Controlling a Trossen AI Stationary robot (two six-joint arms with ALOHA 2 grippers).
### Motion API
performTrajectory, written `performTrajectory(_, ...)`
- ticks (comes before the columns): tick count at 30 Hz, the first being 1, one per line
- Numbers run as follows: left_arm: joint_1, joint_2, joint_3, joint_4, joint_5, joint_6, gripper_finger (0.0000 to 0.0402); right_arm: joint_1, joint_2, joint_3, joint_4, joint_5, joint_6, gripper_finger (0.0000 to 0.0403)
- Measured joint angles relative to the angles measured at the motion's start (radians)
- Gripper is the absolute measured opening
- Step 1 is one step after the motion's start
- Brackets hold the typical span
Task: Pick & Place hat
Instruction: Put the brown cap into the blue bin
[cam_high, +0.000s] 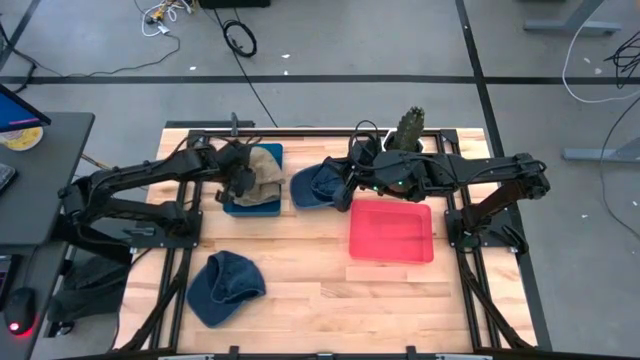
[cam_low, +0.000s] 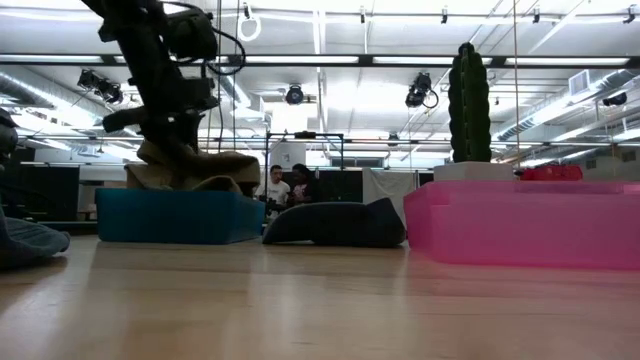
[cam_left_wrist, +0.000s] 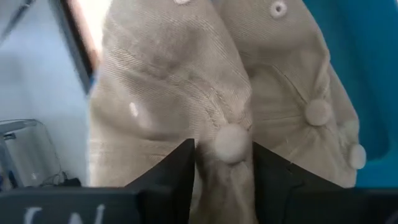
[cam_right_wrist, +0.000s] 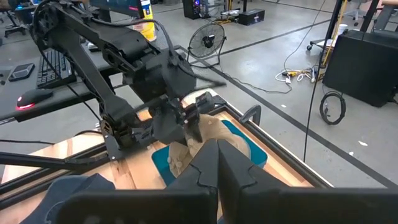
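High view: three hats, tan hat (cam_high: 262, 165) straddled by part-open left pincer (cam_high: 240, 186); right pincer (cam_high: 345, 190) closed.

Three hats: one beige hat (cam_high: 262, 168), two blue hats (cam_high: 226, 285) (cam_high: 318, 185), one blue bin (cam_high: 252, 206), one pink bin (cam_high: 391, 232), one cactus (cam_high: 408, 128), two arms
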Motion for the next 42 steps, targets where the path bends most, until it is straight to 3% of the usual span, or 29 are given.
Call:
performTrajectory(6,0.000,0.094,-0.001,0.026,-0.010,0.001,0.0103,0.000,0.000,0.000,-0.001,0.000,0.000,0.0000)
performTrajectory(11,0.005,0.161,-0.001,0.028,-0.114,-0.010,0.0084,0.000,0.000,0.000,-0.003,0.000,0.000,0.0000)
performTrajectory(14,0.024,0.180,-0.001,0.032,-0.125,-0.027,0.0076,0.000,0.000,0.000,-0.004,0.000,0.000,0.0000)
performTrajectory(26,0.037,0.199,-0.001,0.053,0.060,-0.031,0.0073,0.000,-0.001,0.000,-0.020,0.000,0.000,0.0000)
performTrajectory(42,0.017,0.278,-0.001,0.068,0.037,-0.125,0.0074,0.000,-0.001,0.000,-0.031,0.000,0.000,0.0005)
